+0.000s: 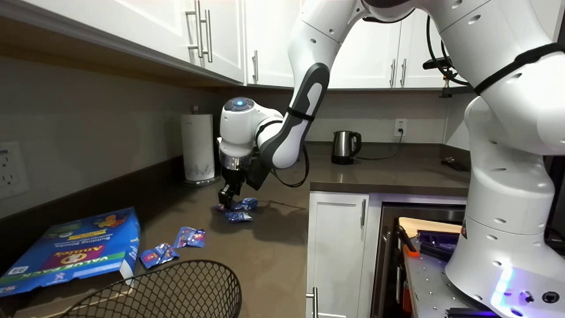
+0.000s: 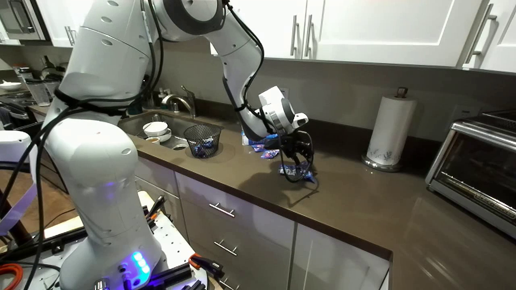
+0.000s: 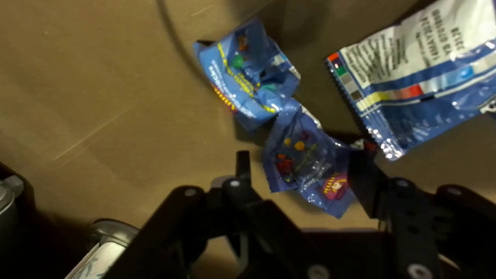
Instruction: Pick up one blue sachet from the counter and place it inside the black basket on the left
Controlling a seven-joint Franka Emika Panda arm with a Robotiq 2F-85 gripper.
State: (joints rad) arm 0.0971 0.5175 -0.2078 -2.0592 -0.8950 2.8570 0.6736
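Several small blue sachets lie on the dark brown-grey counter [image 1: 269, 251]. In the wrist view my gripper [image 3: 304, 159] is open, pointing down, with one blue sachet [image 3: 310, 166] between its fingers. The right finger covers that sachet's right end; the left finger stands apart from it. A second sachet [image 3: 248, 73] touches it at the top, and a third [image 3: 422, 81] lies to the right, white back up. My gripper is low over this group in both exterior views [image 1: 226, 201] [image 2: 297, 161]. The black wire basket [image 2: 196, 137] shows in both exterior views [image 1: 198, 282], with blue sachets inside.
Two more sachets [image 1: 190, 237] [image 1: 159, 255] lie between the gripper and the basket. A large blue value pack [image 1: 84, 247] lies by the wall. A paper towel roll [image 2: 390, 129], a toaster oven [image 2: 479, 169], a kettle [image 1: 345, 145] and a sink [image 2: 137, 123] are around.
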